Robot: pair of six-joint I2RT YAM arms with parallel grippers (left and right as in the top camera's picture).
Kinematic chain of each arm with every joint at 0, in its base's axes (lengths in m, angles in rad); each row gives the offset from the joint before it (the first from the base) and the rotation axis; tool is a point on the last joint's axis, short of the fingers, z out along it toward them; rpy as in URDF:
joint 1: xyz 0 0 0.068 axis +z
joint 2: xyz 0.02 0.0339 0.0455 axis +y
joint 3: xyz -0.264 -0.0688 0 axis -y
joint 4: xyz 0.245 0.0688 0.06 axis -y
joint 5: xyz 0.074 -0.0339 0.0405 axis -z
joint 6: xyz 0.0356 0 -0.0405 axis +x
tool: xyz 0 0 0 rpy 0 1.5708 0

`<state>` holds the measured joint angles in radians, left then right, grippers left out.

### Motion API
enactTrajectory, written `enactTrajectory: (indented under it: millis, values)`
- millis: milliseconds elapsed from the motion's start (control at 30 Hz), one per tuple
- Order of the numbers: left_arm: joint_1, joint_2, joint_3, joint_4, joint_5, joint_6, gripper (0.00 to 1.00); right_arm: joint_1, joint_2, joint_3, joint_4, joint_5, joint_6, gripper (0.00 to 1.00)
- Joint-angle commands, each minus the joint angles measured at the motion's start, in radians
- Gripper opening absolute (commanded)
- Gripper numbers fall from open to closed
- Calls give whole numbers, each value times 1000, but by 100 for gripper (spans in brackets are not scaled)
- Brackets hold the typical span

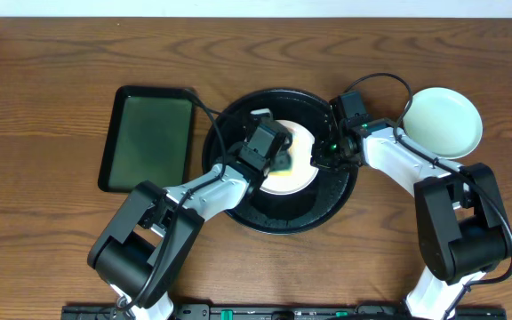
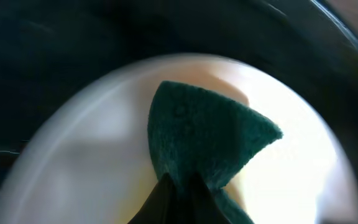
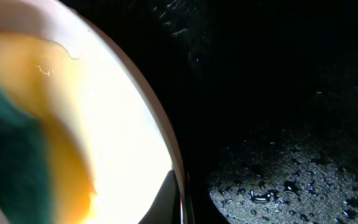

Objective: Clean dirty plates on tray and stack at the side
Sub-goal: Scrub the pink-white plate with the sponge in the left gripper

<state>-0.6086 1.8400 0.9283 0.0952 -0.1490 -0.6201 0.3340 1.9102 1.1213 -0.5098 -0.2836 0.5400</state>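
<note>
My left gripper [image 1: 280, 162] pinched the sponge [image 2: 204, 137] on the white plate [image 1: 302, 147] inside the tray [image 1: 283, 218]; my right gripper [image 1: 321, 160], grip unclear, sat at that plate's right edge; a mint plate [image 1: 443, 120] lay right of the tray

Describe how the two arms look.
The left arm and right arm both have bulky black joint housings joined by white links. A thin black cable loops off each wrist, and a small green light glows on the right one.

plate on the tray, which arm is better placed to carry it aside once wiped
Likely right: the right gripper is at the rim of the plate, nearest the mint plate on the table; the left gripper holds the sponge.
</note>
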Motion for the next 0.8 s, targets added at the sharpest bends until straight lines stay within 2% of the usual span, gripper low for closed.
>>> enactTrajectory:
  millis: [0,133,300,433,633,767]
  values:
    - [29,29,-27,-58,-367,82,8,16,33,-16,-14,68,-22,1]
    - [29,-10,-27,-64,-472,140,7,16,33,-16,-17,77,-22,2]
    - [28,-74,-27,-65,-481,140,7,16,33,-16,-17,77,-22,2]
    - [27,-136,-27,-64,-282,100,7,16,33,-16,-16,77,-22,2]
    - [24,-139,-27,-8,142,-105,7,16,33,-16,-10,77,-21,2]
    - [0,-86,-27,49,206,-126,7,16,33,-16,-6,77,-21,2]
